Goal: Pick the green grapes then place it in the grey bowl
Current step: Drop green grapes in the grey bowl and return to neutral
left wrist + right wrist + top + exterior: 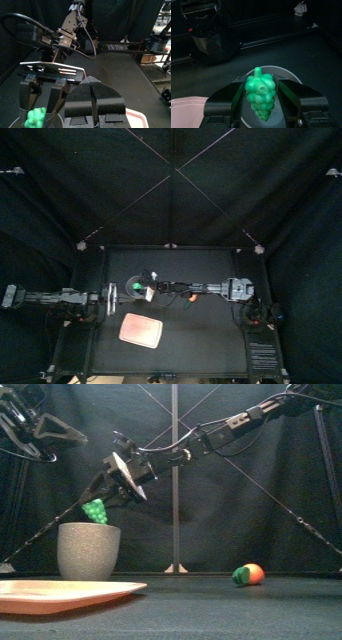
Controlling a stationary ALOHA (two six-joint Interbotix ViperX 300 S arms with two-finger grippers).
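**Figure.** Two-arm station, shown from the top, front and both wrist views; all positions are given relative to the grey cup (88,551).

**(a) Cup.** The tall grey speckled cup stands upright on the black table (201,343), left of the table's middle. In the right wrist view its round rim and pale inside show directly behind the fruit.

**(b) Task thing.** The green grapes (95,511) hang just above the cup's mouth, clear of the table. In the front view the bunch sits a little above the rim, and whether its lowest part touches the rim cannot be told.

**(c) Right arm.** This arm enters from the right and reaches past the table's middle to the cup. The right claw (261,99) is closed narrowly on the grapes, one jaw on each side of the bunch, and slants down toward the cup's opening.

**(d) Left arm.** This arm rests to the left of the cup, raised above the level of the rim. The left claw (93,107) holds nothing, and its jaws stand together with only a thin seam between them.

**(e) Other things.** A flat pink tray (67,592) lies on the table in front of the cup, toward the table's front edge. A small round toy (247,574), part red-orange and part green, lies on the table well to the right of the cup.
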